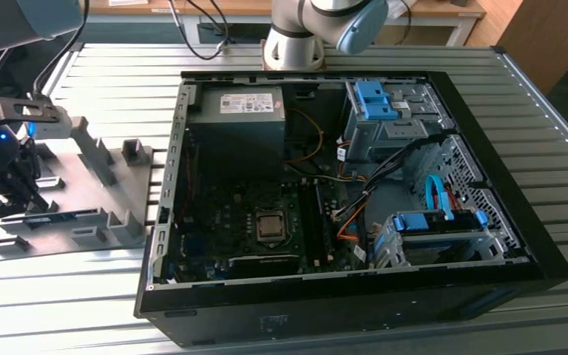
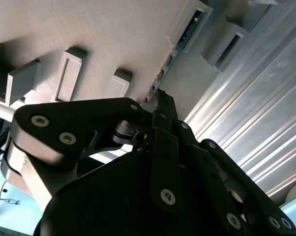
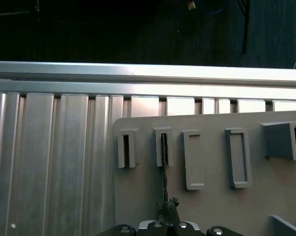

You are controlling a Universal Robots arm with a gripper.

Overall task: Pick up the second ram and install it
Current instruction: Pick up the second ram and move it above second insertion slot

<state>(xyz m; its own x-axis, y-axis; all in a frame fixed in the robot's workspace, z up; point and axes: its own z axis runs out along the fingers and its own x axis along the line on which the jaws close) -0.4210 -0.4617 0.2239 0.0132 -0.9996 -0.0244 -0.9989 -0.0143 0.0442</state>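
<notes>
- While the ram point(image 2: 168, 64) stands on edge in the grey tray point(image 2: 113, 39), the claw point(image 2: 160, 98) has its fingers drawn almost together on the stick's near end, pinching the thin board between them.
- In the first wrist view the ram point(image 3: 164, 174) shows edge-on as a dark line. Its far end sits in a raised slot post of the tray point(image 3: 212, 206), and its near end runs into the claw point(image 3: 167, 209).
- In the exterior view the claw point(image 1: 12, 200) hangs over the tray point(image 1: 86, 185) at that view's far left, with the ram point(image 1: 62, 219) lying low among the tray's posts.
- The tray rests on a ribbed metal table point(image 1: 67, 310), just beside the open computer case point(image 1: 363, 310), which lies on its side to the exterior view's right of it.
- Inside the case the motherboard point(image 1: 254, 214) faces up, with the long black slot rails point(image 1: 313, 211) next to the processor socket.
- The arm's base point(image 1: 294, 41) stands on the table behind the case.
</notes>
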